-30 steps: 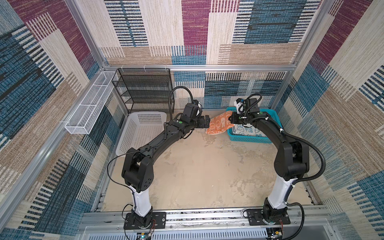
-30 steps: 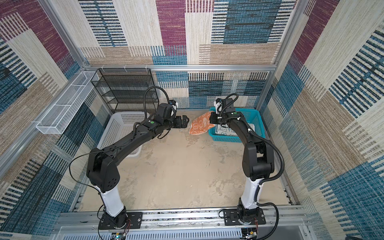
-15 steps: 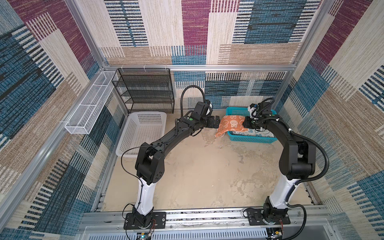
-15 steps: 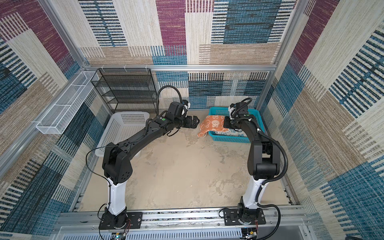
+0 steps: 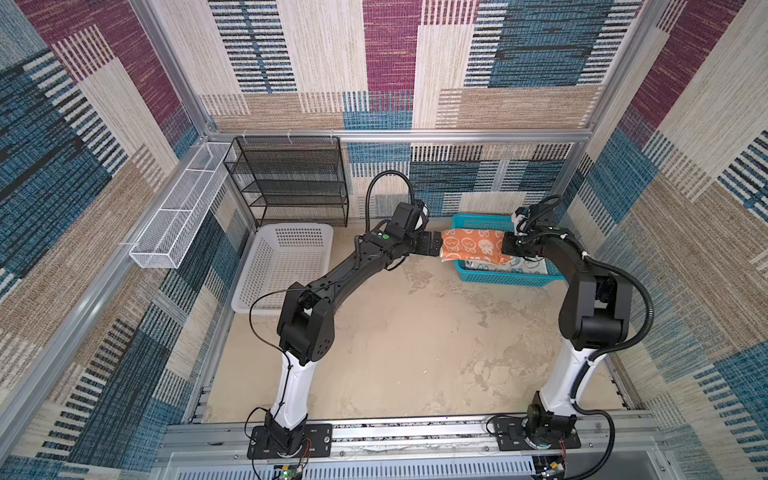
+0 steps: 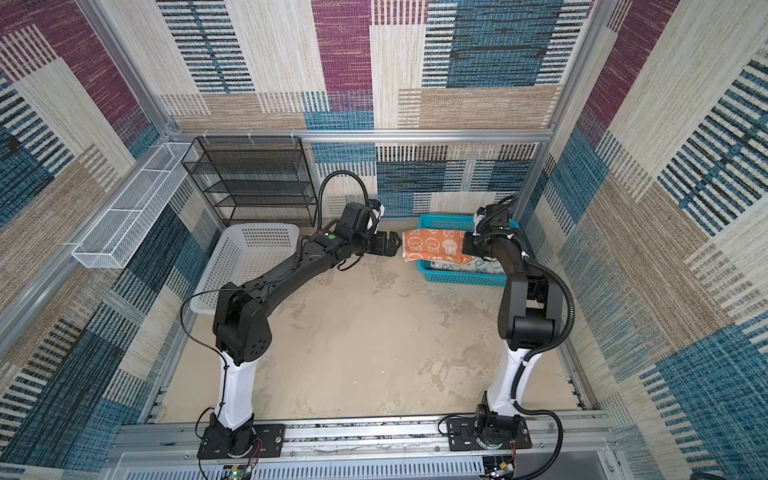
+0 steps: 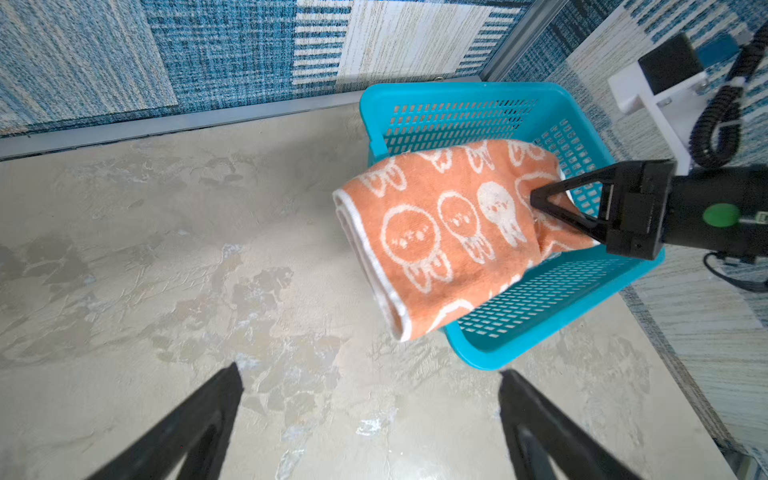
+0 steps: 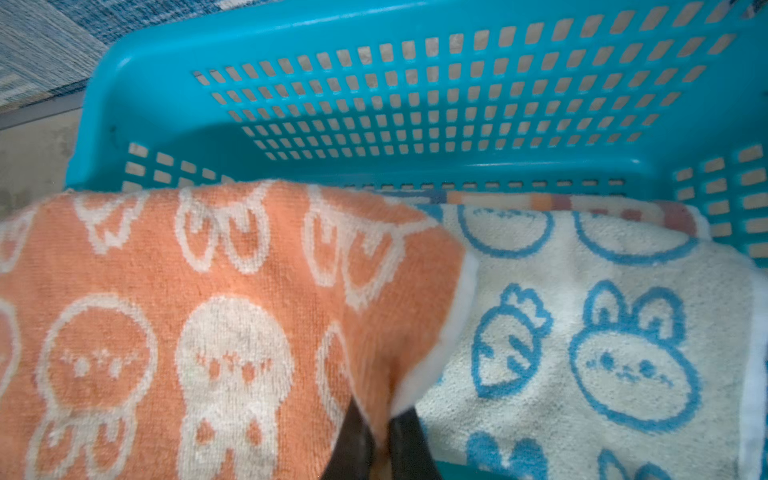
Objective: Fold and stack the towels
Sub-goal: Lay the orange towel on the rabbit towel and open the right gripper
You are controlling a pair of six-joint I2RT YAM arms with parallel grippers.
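Observation:
My right gripper (image 8: pixel 382 419) is shut on one edge of the folded orange towel (image 5: pixel 471 246) with white cartoon faces. The towel hangs flat over the left end of the teal basket (image 5: pixel 498 279) and juts past its rim. The teal-white rabbit towel (image 8: pixel 602 332) lies folded in the basket, and a strip of a blue, orange and red towel (image 8: pixel 582 203) shows beneath it. My left gripper (image 7: pixel 370 370) is open and empty over the bare table, just left of the orange towel (image 7: pixel 436 232), not touching it.
A white plastic basket (image 5: pixel 286 266) stands at the back left. A black wire shelf (image 5: pixel 291 183) is against the back wall behind it. A white wire tray (image 5: pixel 178 216) hangs on the left wall. Bare table lies between the arms' bases.
The right gripper carried the orange towel rightward, from above the table to over the teal basket. The left arm stretched right after it, staying open.

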